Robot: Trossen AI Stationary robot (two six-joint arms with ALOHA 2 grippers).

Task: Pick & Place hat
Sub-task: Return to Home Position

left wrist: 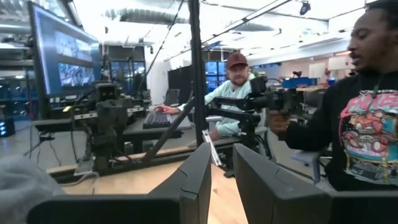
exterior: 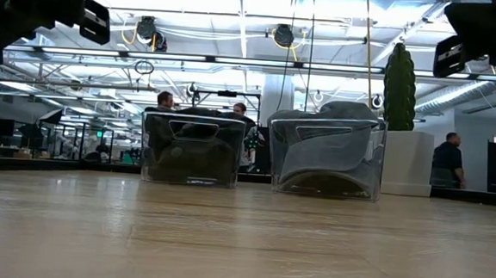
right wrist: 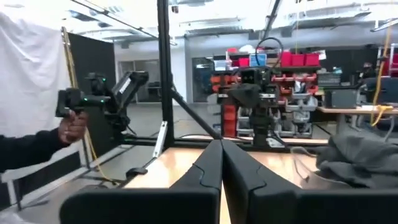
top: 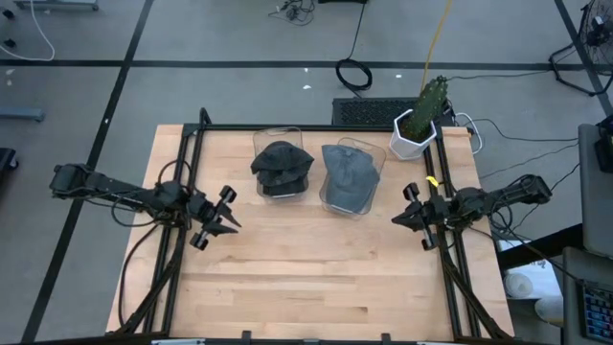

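Note:
Two clear bins stand side by side at the table's far middle. A dark hat (top: pixel 282 168) lies in the left bin (exterior: pixel 191 148), and a grey hat (top: pixel 347 178) lies in the right bin (exterior: pixel 326 157), its crown above the rim. The grey hat (right wrist: pixel 360 155) also shows in the right wrist view. My left gripper (top: pixel 233 226) hovers over the table's left side, pointing toward the right edge; its fingers (left wrist: pixel 199 174) stand a little apart with nothing between them. My right gripper (top: pixel 396 219) hovers at the right side, pointing toward the left edge, shut and empty (right wrist: pixel 222 152).
A cactus in a white pot (top: pixel 419 125) stands at the far right corner. Black frame rails (top: pixel 182 192) run along the table's left and right sides. Bare wood (top: pixel 306 278) fills the near half. People (left wrist: pixel 367 112) stand and sit beyond the table.

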